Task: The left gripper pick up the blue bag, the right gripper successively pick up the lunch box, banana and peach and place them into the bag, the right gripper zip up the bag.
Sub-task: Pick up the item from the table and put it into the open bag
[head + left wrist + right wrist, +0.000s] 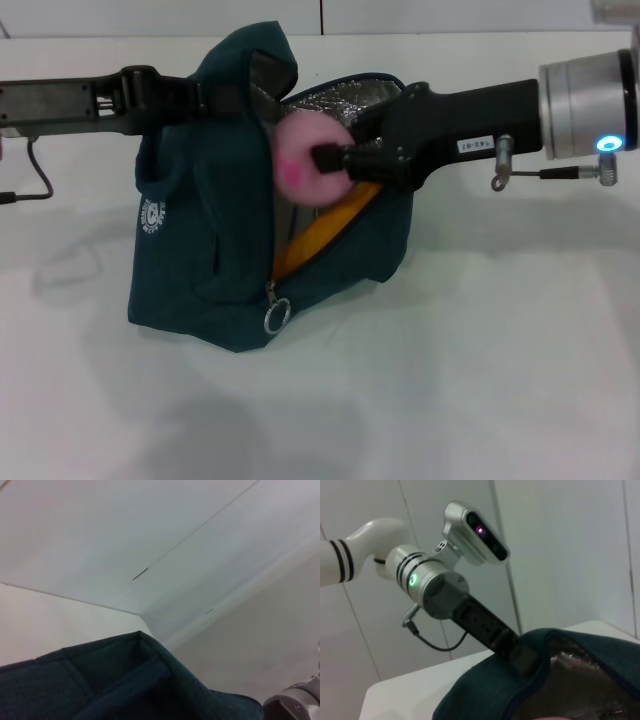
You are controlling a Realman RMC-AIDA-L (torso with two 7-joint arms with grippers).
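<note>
While the blue bag [215, 260] stands on the white table [480, 380], its mouth gapes toward the robot's right and shows silver foil lining [335, 98] inside. The left gripper [215, 95] comes in from the left edge of the head view and is clamped on the bag's upper fabric near a handle, pulling that corner up into a peak. Its fingers are buried in the cloth, so only the dark body of the tool shows. In the right wrist view the same tool [522, 655] meets the teal rim, with its silver wrist and a green light behind it.

The right gripper [325, 158] reaches in from the right side, its black fingers opening at the peach [305, 160]. That pink fruit sits right at the bag's opening, level with the upper part of the mouth and above the banana [325, 228]. The banana lies inside, a yellow-orange strip slanting along the open zipper edge, partly hidden by the fabric. A metal ring zipper pull [277, 316] hangs at the low end of the opening, near the table. A small white round logo [152, 216] marks the bag's side facing the robot's left.

The lunch box cannot be seen in any view. The left wrist view shows only a folded edge of the bag [130, 680] against pale wall panels and part of the other arm at the lower right.
</note>
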